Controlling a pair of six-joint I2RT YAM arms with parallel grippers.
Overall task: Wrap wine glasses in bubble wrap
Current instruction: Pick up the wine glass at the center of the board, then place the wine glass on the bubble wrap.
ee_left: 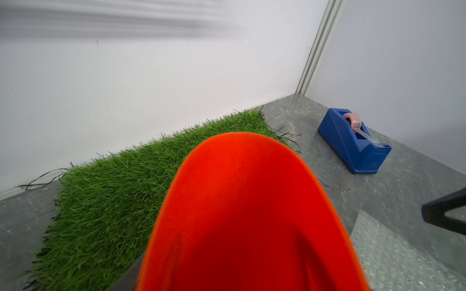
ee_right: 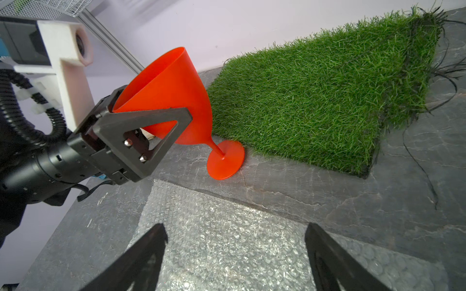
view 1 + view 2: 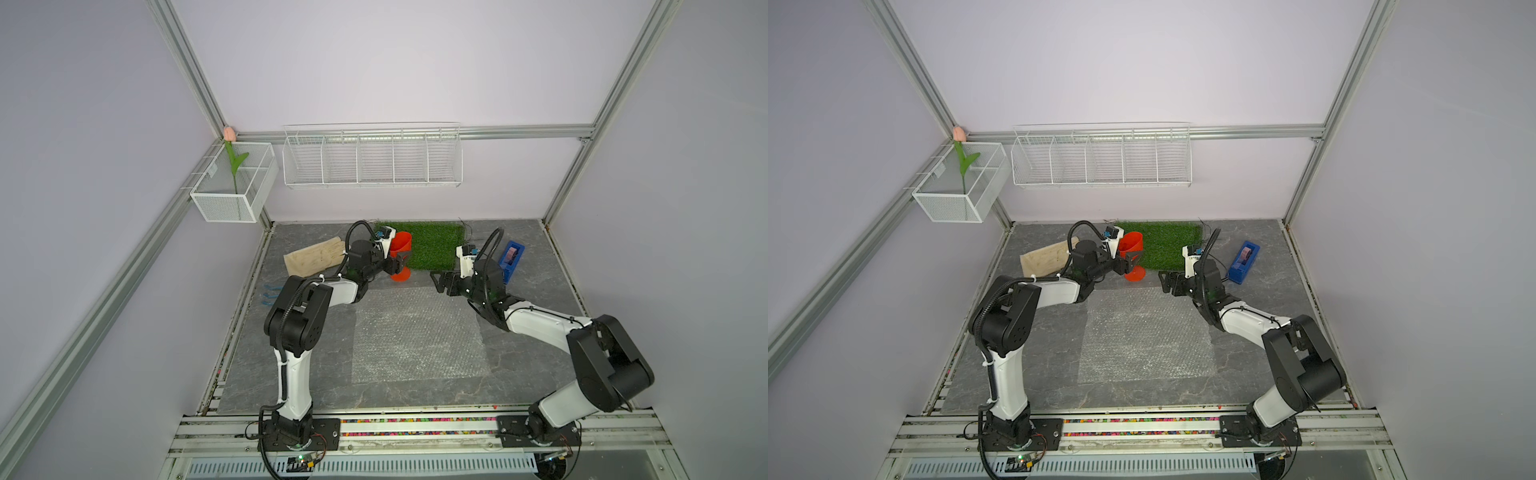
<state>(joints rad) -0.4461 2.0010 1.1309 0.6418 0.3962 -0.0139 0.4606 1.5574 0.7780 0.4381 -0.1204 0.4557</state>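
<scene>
- Straddling the goblet (image 2: 176, 83), my left hand (image 3: 398, 262); whether it grips, I cannot tell.
- Goblet upright, mouth up, foot on desk (image 2: 302, 191).
- Right hand (image 2: 235, 231) open.

Pale lilac walls (image 3: 395, 62), grey marbled floor (image 3: 415, 395), white wire rack (image 3: 372, 156)

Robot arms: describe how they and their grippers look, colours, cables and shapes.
The left arm and right arm have white links and black joints, with black ribbed cable hose. The left gripper and right gripper are black, with hollow triangular fingers.
</scene>
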